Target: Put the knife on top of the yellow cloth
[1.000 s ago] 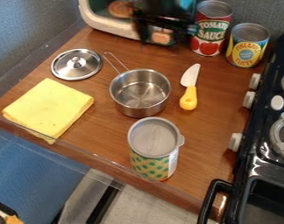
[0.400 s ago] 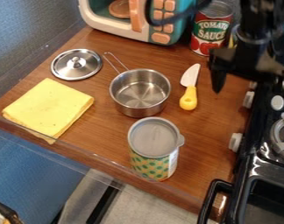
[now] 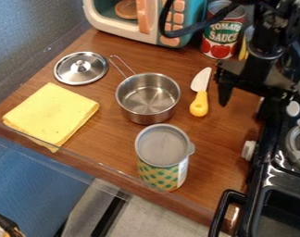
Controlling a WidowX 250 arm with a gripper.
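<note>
"1 knife [image 3: 200, 105], flat on the wooden counter [image 3: 106, 141]. Has it shifted?"

"No. It lies where it did, between the saucepan [image 3: 149, 113] and the gripper [image 3: 245, 109], blade toward the red can [image 3: 218, 48]. The yellow cloth [image 3: 50, 113] hasn't moved either, over past the pan, with nothing on top."

"So what's new?"

"The arm. It was in front of the toy microwave [image 3: 123, 31]; now it's on the stove [image 3: 273, 169] side of the knife, and it has just edged a little closer to the handle."

"Holding anything?"

"Nothing that I see. The fingers look spread wide, though the far tip blends into the dark stove, so I'd not swear to the exact gap."

"Meaning for the job?"

"Still at the approach, I'd judge. It needs to line up over the handle, grip, then lift clear of the pan's rim toward the cloth."
</note>
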